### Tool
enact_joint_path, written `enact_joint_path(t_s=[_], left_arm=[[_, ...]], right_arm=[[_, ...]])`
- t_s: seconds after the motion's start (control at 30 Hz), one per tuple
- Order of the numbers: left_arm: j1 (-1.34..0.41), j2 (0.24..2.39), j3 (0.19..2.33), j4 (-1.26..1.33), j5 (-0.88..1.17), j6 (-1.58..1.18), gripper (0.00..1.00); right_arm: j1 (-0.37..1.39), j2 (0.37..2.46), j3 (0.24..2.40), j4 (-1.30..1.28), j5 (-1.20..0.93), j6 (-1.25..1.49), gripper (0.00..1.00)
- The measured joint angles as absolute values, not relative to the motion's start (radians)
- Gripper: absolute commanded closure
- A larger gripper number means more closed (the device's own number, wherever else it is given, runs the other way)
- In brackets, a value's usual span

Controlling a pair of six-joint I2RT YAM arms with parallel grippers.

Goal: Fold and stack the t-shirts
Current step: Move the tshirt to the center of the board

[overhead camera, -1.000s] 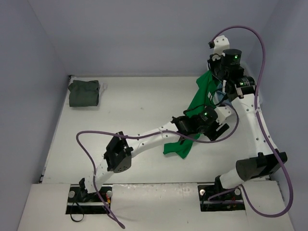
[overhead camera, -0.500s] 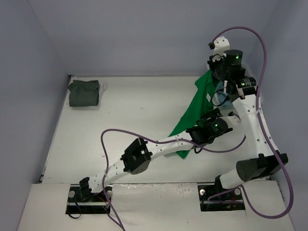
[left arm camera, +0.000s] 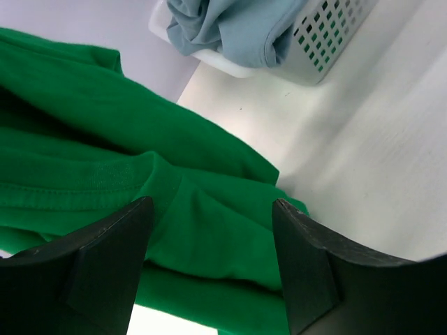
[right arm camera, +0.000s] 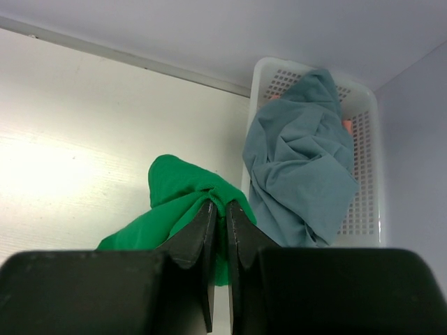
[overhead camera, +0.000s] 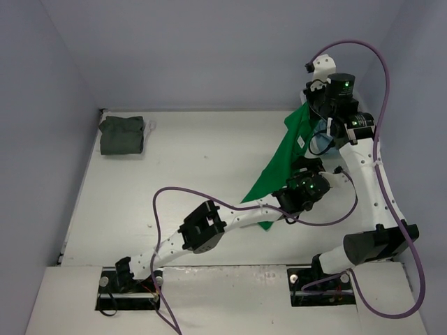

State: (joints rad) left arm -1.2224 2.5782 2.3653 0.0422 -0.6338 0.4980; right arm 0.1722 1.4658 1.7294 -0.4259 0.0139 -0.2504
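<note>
My right gripper (right arm camera: 218,206) is shut on a bunched corner of the bright green t-shirt (right arm camera: 174,188) and holds it up at the back right (overhead camera: 309,120). The green t-shirt (overhead camera: 276,171) hangs stretched in a slant down to the table. My left gripper (left arm camera: 209,234) is open at the shirt's lower part (overhead camera: 312,173), with green cloth (left arm camera: 202,223) lying between its black fingers (left arm camera: 105,269). A dusty light blue t-shirt (right arm camera: 300,157) is heaped in the white basket (right arm camera: 367,132). A folded dark olive-grey t-shirt (overhead camera: 121,135) lies at the back left.
The white slatted basket (left arm camera: 328,31) stands against the back wall at the right, just beyond the green shirt. Purple cables (overhead camera: 167,202) loop over the table near the left arm. Walls close the table on the left, back and right.
The left gripper swung farther back along the green shirt's lower part, and its jaws narrowed a little. The shirt now hangs straighter. The right gripper kept its hold.
</note>
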Motion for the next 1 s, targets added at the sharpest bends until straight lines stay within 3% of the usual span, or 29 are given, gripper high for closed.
enact_joint_path(t_s=[0.53, 1.0], left_arm=[[-1.293, 2.411, 2.057, 0.25, -0.707, 0.714, 0.38], [-1.316, 2.398, 2.044, 0.295, -0.719, 0.76, 0.38]], right_arm=[[0.091, 1.472, 1.729, -0.424, -0.035, -0.244, 1.0], [0.078, 1.473, 1.729, -0.424, -0.069, -0.236, 1.0]])
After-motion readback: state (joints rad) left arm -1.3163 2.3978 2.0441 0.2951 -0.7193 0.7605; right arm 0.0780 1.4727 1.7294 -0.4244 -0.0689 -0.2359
